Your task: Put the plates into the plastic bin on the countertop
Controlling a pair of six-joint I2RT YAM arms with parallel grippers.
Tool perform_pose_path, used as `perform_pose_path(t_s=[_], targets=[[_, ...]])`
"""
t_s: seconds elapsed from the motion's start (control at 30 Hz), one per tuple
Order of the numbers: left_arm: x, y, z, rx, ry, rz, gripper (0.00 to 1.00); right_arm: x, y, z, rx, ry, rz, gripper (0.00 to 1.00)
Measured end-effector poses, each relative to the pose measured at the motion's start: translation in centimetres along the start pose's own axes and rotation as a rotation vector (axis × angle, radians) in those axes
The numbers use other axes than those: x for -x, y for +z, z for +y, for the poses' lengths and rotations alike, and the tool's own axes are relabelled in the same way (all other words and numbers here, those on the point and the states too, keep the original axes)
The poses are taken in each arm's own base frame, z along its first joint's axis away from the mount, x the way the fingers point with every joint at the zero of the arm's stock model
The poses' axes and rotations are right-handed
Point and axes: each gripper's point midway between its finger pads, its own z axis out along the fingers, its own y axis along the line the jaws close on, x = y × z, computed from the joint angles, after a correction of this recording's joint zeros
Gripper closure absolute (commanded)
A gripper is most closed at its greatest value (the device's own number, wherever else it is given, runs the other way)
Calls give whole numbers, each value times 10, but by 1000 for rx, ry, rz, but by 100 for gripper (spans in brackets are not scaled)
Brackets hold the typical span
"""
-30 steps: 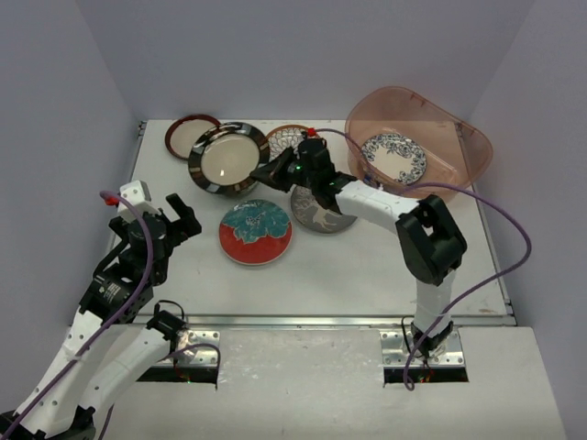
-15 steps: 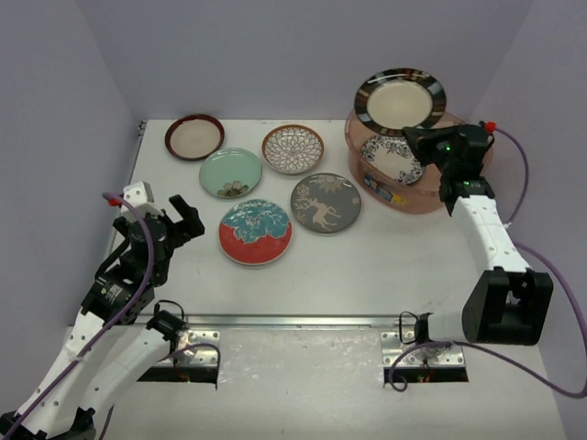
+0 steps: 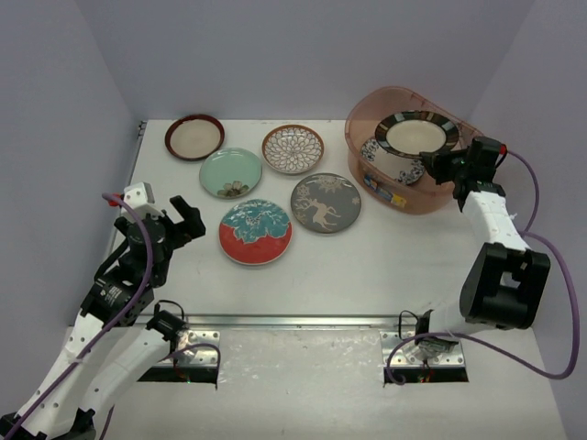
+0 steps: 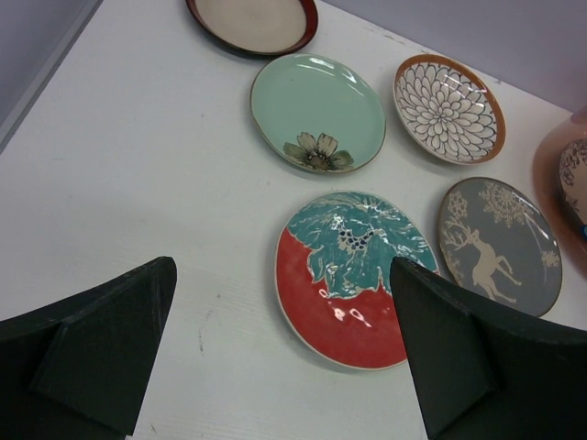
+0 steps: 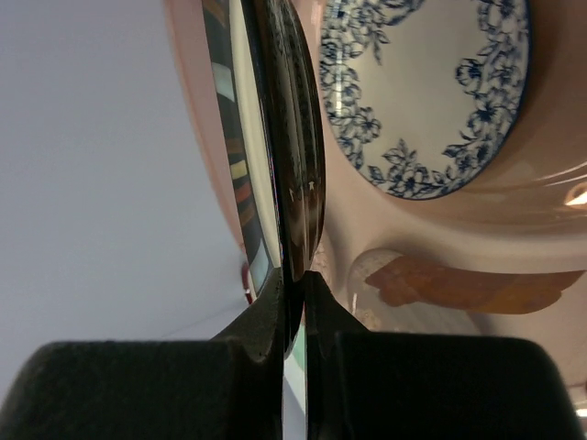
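Note:
My right gripper (image 3: 442, 165) is shut on the rim of the black-striped plate (image 3: 415, 134) and holds it inside the pinkish bin (image 3: 367, 112), above the blue-white floral plate (image 3: 383, 161). In the right wrist view the striped plate (image 5: 280, 137) stands edge-on between my fingers, with the floral plate (image 5: 431, 82) below it. My left gripper (image 3: 170, 220) is open and empty over the countertop (image 3: 367, 266), left of the red-and-teal plate (image 3: 255, 231). The mint plate (image 3: 230, 171), lattice plate (image 3: 293, 148), deer plate (image 3: 325, 203) and dark-rimmed cream plate (image 3: 194, 136) lie on the countertop.
Grey walls close in the back and both sides. A metal rail (image 3: 303, 320) runs along the front edge. A purple cable (image 3: 550, 266) loops off the right arm beyond the table's right side.
My right arm has swung from the table middle to the bin with the striped plate. Half a second ago it held the plate high above the bin; now the plate is lowered inside it.

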Motion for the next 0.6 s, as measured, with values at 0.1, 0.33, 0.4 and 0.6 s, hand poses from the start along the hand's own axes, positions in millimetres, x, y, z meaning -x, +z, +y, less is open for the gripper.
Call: perform_pose_path(t_s=[0.1,0.33,0.4,0.6], targets=[[-1,0,-1,-5,2,2,0,-5,17,-16,-72,3,30,100],[-2,0,-2,-13,7,7,0,-4,45,-21,-136,-5,30,100],[-2,0,-3,-16,10,8,0,-2,53,-17,-144,-11,21,100],[-3,-2,-5,-31,14,10,0,0,76,-12,-184,-20,13,100]])
